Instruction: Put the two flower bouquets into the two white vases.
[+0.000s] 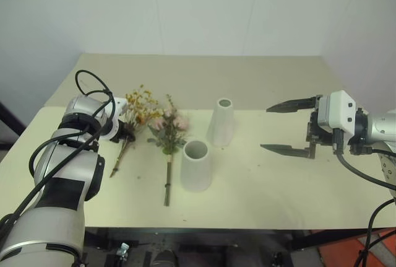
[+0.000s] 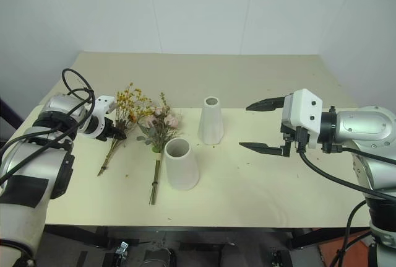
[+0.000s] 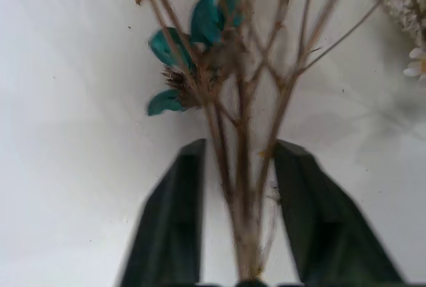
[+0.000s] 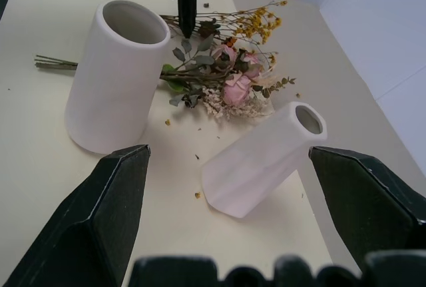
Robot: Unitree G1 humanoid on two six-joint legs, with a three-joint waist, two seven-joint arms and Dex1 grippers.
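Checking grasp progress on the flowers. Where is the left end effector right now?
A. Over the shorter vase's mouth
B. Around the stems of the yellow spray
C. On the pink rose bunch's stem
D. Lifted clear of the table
B: the left end effector has its fingers either side of the yellow spray stems, down on the table.

Pale counter (image 1: 278, 180), white vases
Yellow-orange spray (image 1: 141, 107) — pink roses with green leaves (image 1: 171, 124) — two matte white vases (image 1: 197, 166), plain, on a cream counter; black end effector fingers (image 1: 291, 105).
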